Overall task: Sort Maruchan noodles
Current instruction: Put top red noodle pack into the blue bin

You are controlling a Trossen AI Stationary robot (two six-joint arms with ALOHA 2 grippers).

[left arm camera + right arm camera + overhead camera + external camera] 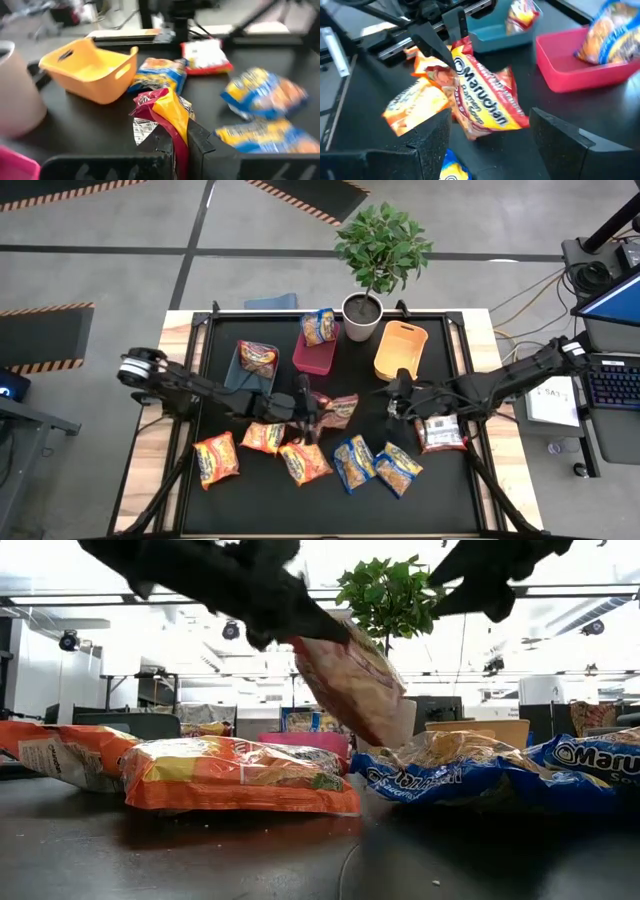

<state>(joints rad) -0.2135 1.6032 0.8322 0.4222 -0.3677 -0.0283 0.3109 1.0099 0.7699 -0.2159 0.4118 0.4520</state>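
Observation:
My left gripper [308,402] is near the table's middle, shut on a red-maroon Maruchan packet [337,409]. In the low view this packet [350,680] hangs in the air. My right gripper [397,394] is open and faces the packet from the right, a short way off; its fingers [430,135] stand wide apart and touch nothing. Orange packets [215,458], blue packets [354,463] and a red one [440,433] lie flat on the near half of the table. One packet lies in the teal bin [243,376] and one in the red bin [312,361]. My left gripper pinches the red-maroon packet between its two fingers at one short end [454,56], the crimped edge beside the fingertips [175,131]. The fingers come from the table's left, slanting down. The packet is lifted clear and hangs tilted below and beyond the fingers [290,628].
The empty orange bin [400,350] stands at the far right of the mat. A white pot with a plant [362,318] stands between the red and orange bins. Bare black mat [300,510] runs along the near edge.

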